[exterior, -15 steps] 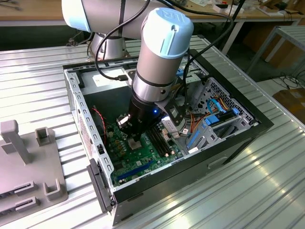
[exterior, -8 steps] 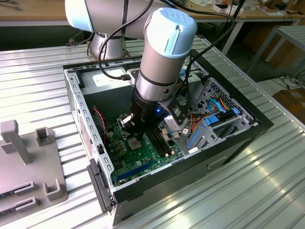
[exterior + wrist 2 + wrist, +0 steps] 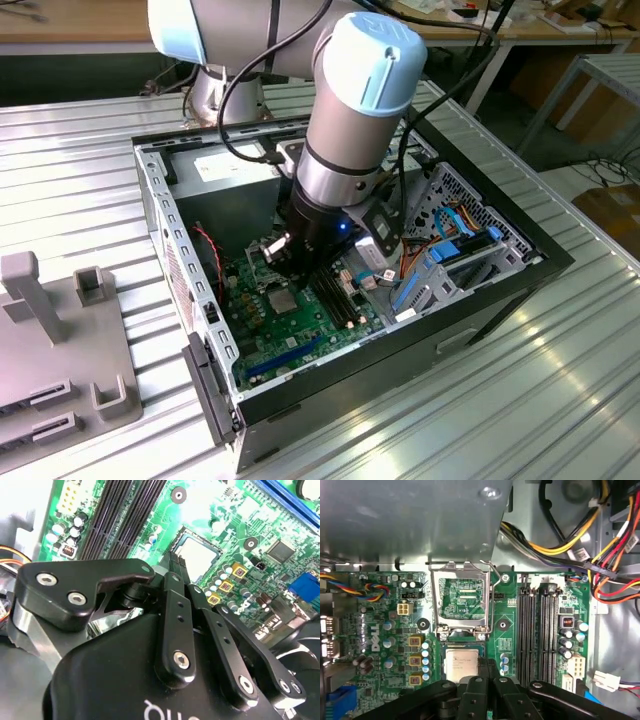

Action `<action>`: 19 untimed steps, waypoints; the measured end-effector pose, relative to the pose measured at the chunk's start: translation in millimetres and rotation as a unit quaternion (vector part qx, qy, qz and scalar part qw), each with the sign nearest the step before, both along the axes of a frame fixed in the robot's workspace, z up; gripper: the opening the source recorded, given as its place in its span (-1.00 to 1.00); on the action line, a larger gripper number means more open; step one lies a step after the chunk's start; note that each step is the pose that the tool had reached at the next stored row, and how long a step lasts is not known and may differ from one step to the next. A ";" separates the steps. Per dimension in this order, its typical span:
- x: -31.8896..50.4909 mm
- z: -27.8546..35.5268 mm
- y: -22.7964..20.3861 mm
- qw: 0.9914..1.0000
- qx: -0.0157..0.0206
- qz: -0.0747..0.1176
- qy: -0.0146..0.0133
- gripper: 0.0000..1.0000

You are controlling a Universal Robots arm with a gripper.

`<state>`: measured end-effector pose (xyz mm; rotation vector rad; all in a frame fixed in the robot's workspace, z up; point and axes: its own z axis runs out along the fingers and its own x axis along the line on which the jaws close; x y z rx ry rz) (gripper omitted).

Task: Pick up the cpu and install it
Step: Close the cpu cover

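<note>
Inside case (image 3: 520, 262), gripper (image 3: 487, 672) over cpu (image 3: 461, 663)

Looks like a robotics lab or electronics workshop. Centre of exterior view: open desktop PC case (image 3: 500, 290) lying on a ribbed metal worktable (image 3: 80, 200), side panel off, green motherboard (image 3: 300, 335) exposed w/ RAM slots, loose cables, drive bay. Industrial robot arm (image 3: 350, 110) w/ pale blue joint caps reaching down into it. Lower left: grey moulded fixture (image 3: 60, 350) w/ posts and slots, prob. a parts jig. Top edge: wooden benches (image 3: 70, 25) w/ clutter, hard to make out. Right edge: metal-legged table (image 3: 600, 75), cables on floor, cardboard boxes (image 3: 612, 210). No home or office furnishings; bench-type setup throughout.
</note>
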<state>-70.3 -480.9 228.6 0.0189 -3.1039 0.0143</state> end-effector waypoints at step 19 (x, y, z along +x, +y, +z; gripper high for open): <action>23.7 15.1 12.6 1.000 0.001 0.008 0.003 -0.79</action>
